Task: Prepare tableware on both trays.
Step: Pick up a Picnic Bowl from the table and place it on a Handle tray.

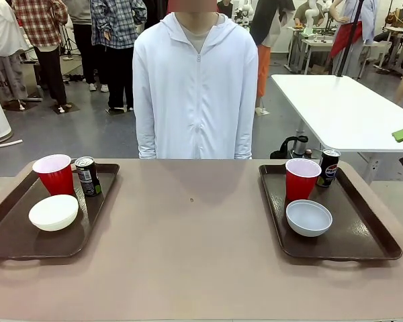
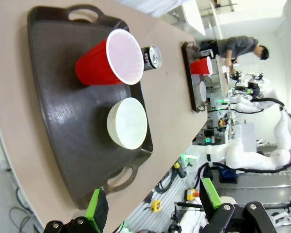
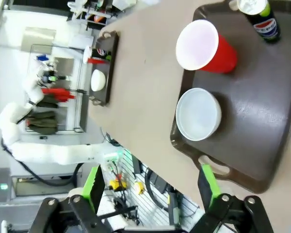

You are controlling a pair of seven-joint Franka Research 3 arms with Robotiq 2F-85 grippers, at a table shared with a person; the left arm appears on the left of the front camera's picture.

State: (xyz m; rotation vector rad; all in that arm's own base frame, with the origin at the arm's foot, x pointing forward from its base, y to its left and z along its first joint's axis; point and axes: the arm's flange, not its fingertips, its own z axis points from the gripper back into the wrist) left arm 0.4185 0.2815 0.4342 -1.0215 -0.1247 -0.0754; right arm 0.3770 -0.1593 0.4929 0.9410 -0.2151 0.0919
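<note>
Table (image 1: 195,255) with a pale brown top, seen from the robot's side, with a person in a white zipped hoodie (image 1: 195,87) standing at the far edge, arms down. Two dark brown trays lie on it, one at each end, well apart.

On the left tray (image 1: 20,238), a red cup (image 1: 55,174) with a white inside stands upright at the far end. A slim dark can (image 1: 87,176) stands just beside it, toward the middle of the table. A small white bowl (image 1: 54,212) sits nearer the robot, in front of the cup.

On the right tray (image 1: 363,235), a second red cup (image 1: 301,178) stands upright at the far end, with a dark can bearing a Pepsi logo (image 1: 328,167) just beside it on the outer side. A white bowl (image 1: 309,217) sits in front of the cup, upright and showing nothing inside.

In the left wrist view, the left gripper (image 2: 153,206) hangs above the near end of the left tray, its green-padded fingers spread wide apart and holding nothing. In the right wrist view, the right gripper (image 3: 150,191) hangs above the near edge of the right tray, fingers likewise spread wide and holding nothing.
</note>
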